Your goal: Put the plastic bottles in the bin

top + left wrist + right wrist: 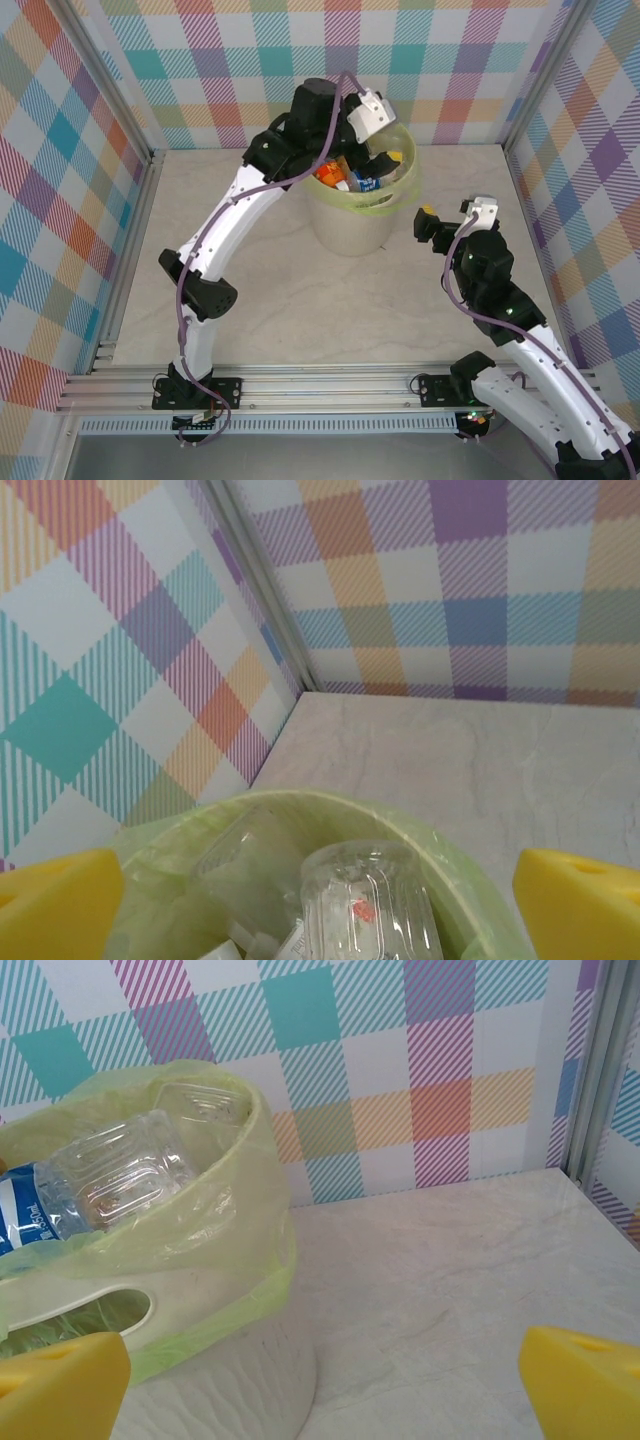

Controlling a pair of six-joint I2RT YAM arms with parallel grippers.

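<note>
Left gripper (372,160) hangs wide open above the heaped bin (380,207); right gripper (443,218) gapes empty beside it. A careless brush could tip the blue-labelled bottle (110,1175) out.

bottle (110,1175) | blue label (20,1222) | "…50ml" legible, rest cut off

Bright, even light, faint soft shadow beside the bin (350,235)

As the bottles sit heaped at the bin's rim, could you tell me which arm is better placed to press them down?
Left, probably: the left gripper hangs open directly above the bin and its plastic bottles, while the right gripper, also open, stands beside the bin's wall.
</note>
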